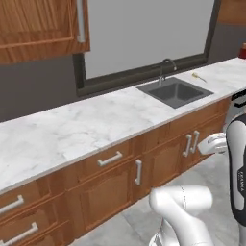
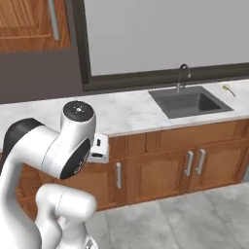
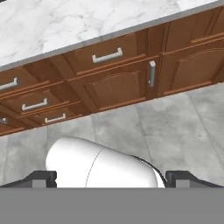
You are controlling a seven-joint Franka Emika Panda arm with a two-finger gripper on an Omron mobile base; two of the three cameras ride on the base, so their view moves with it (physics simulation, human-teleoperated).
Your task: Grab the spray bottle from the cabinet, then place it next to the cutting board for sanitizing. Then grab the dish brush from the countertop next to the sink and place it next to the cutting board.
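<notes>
Yellow-headed dish brush [image 2: 228, 89] right of sink [image 2: 190, 102] | gripper [image 3: 112, 178] wide, well apart, empty

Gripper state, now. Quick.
Gripper: open, jaws spread wide, holding nothing; it points at the floor in front of the base cabinets.

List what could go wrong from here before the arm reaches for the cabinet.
The cabinet door looks closed, so the open gripper must pull its handle first; a slip seems possible. The small dish brush lies near the sink and might get knocked in.
</notes>
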